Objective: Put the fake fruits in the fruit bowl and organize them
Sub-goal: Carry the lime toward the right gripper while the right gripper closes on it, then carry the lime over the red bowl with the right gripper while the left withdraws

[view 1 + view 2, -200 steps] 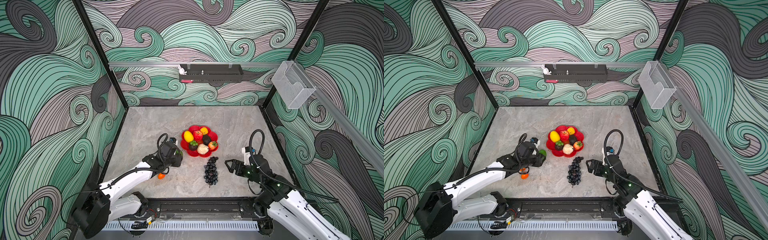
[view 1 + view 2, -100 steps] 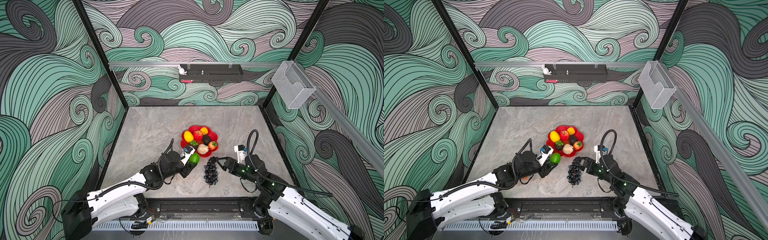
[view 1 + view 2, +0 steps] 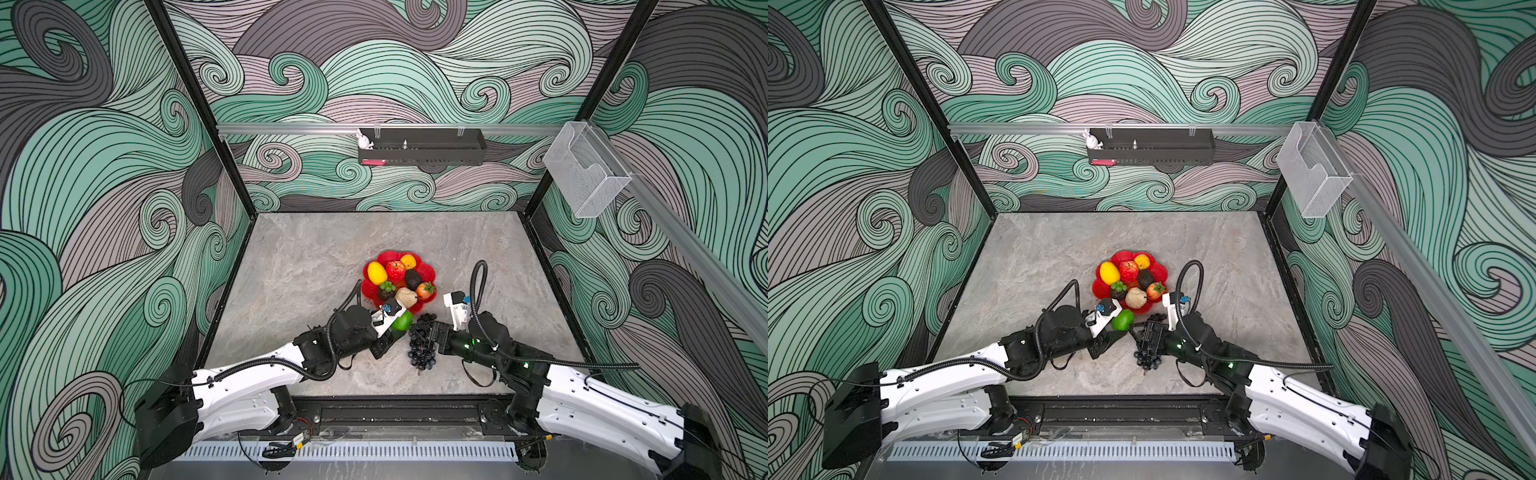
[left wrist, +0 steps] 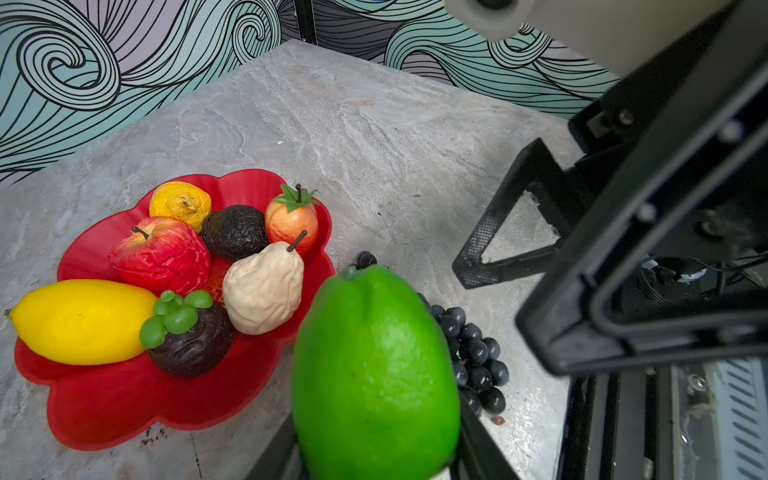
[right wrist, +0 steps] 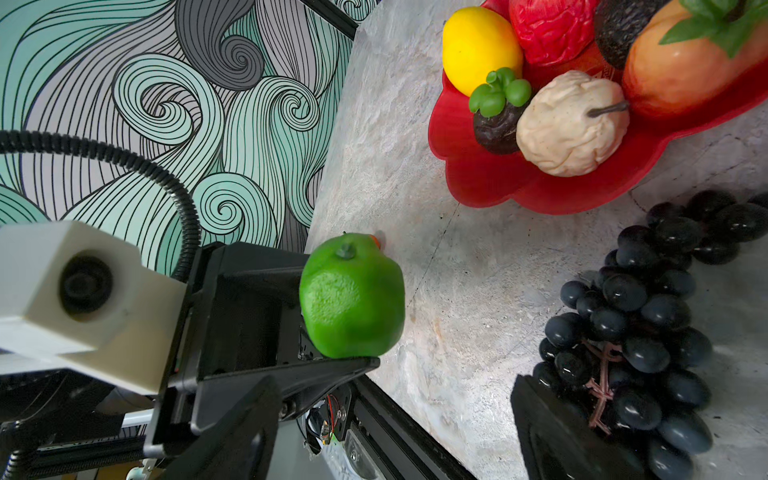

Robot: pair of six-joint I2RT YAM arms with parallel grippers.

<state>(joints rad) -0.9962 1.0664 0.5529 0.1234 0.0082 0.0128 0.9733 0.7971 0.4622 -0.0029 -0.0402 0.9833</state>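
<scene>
**Lime in hand, grapes under the other pincer**

Toward the worktop's (image 3: 316, 266) front edge: grapes (image 3: 422, 359) lying on the stone. My right pincer (image 3: 423, 334) is over their far end, jaws spread wide and released. Just left of it, my left pincer (image 3: 397, 328) is clenched on the lime (image 3: 404, 320), held off the surface beside the near rim of the bowl (image 3: 429, 273). Beyond, mid-worktop, the bowl holds lemon (image 3: 376, 272), apple (image 3: 395, 270), orange (image 3: 409, 262), avocado (image 3: 413, 279), pale pear (image 3: 406, 297) and others.
</scene>
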